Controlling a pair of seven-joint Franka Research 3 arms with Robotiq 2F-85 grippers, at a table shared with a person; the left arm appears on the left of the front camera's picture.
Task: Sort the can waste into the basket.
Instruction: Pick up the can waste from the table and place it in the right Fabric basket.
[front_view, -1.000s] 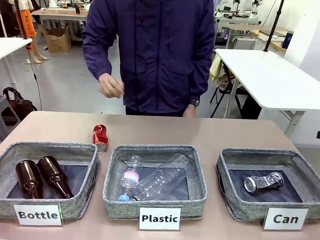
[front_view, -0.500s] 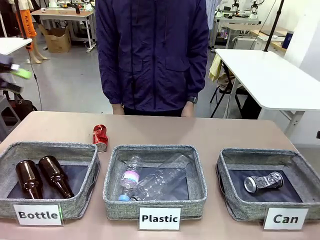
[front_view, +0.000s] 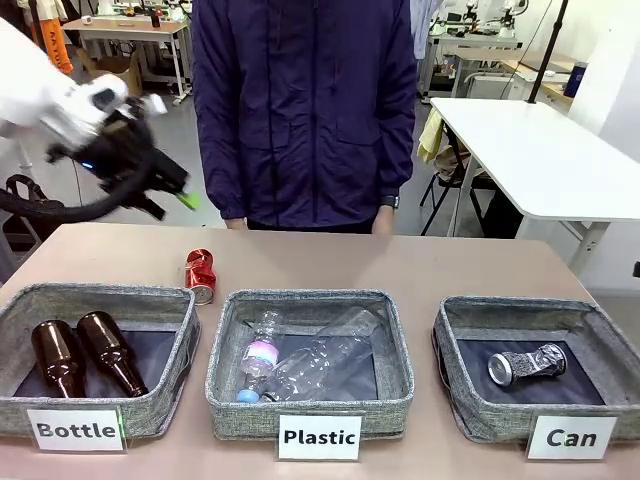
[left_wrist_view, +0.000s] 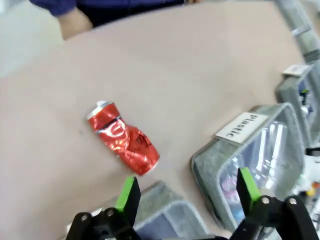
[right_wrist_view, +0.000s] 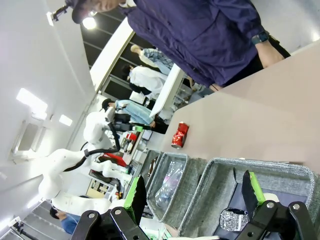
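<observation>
Hovering tilted above the tan table (front_view: 450, 262), left gripper (front_view: 175, 195) fingers spread, red can (front_view: 200, 275) below, right gripper (right_wrist_view: 195, 195) spread off to the side of the basket (front_view: 452, 322), workroom behind.

- The left arm (front_view: 40, 90) reaches in from the robot's left side, white and bent, its wrist tipped downward.
- The left pincer (front_view: 172, 203) hangs in mid-air, jaws spread wide with nothing between them, green pads (left_wrist_view: 129, 192) facing each other.
- The right pincer (right_wrist_view: 194, 196) is spread just as wide and is empty too, pointing forward and down.
</observation>
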